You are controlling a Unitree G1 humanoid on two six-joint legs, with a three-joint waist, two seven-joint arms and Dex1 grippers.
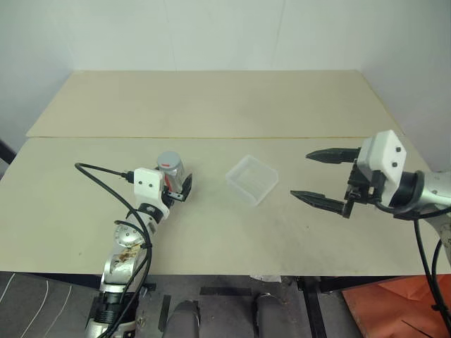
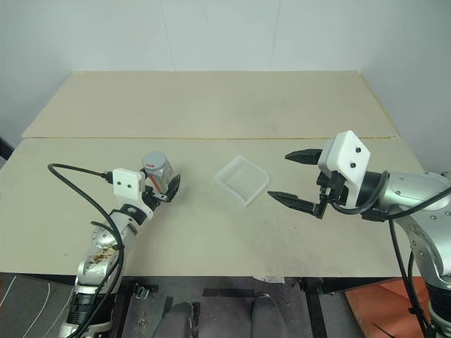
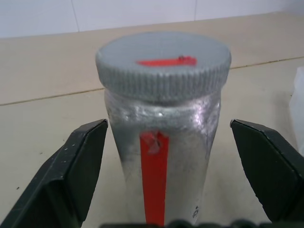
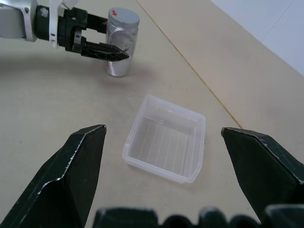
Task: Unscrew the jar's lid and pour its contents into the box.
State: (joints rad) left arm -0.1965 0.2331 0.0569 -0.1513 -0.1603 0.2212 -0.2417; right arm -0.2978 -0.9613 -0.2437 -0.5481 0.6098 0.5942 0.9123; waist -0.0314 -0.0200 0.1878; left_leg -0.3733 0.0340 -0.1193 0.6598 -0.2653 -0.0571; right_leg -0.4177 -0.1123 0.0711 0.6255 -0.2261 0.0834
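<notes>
A: Left wrist view first: what is seen nearest?

B: The left gripper point(image 3: 166, 156) is seen with its fingers spread wide, one to each side of the jar point(image 3: 164, 175). A gap is left on both sides, so nothing is gripped yet. The jar stands upright on the desk point(image 3: 42, 118), with the lid point(image 3: 164, 64) screwed on.

A: Why would the fingers be set like that?

B: It is judged that the jar's body is to be clamped and held steady so the lid can be turned off by the other arm. The fingers sit below the lid, which is left free.

A: And the right side?

B: The right gripper point(image 1: 325, 177) is held above the desk, fingers fully apart and empty, pointed toward the box point(image 1: 251, 179). It is probably being kept clear until the jar is secured.

A: Where is the box?

B: Between the two grippers, a short way from the jar and close to the right fingers. It lies open side up and looks empty.

A: What is given by one view and not another?

B: The red strip down the jar's side and the red mark on the lid's top are shown close up by the left wrist view. The jar, box and left gripper are laid out together by the right wrist view. The contents cannot be seen through the jar's wall.
</notes>
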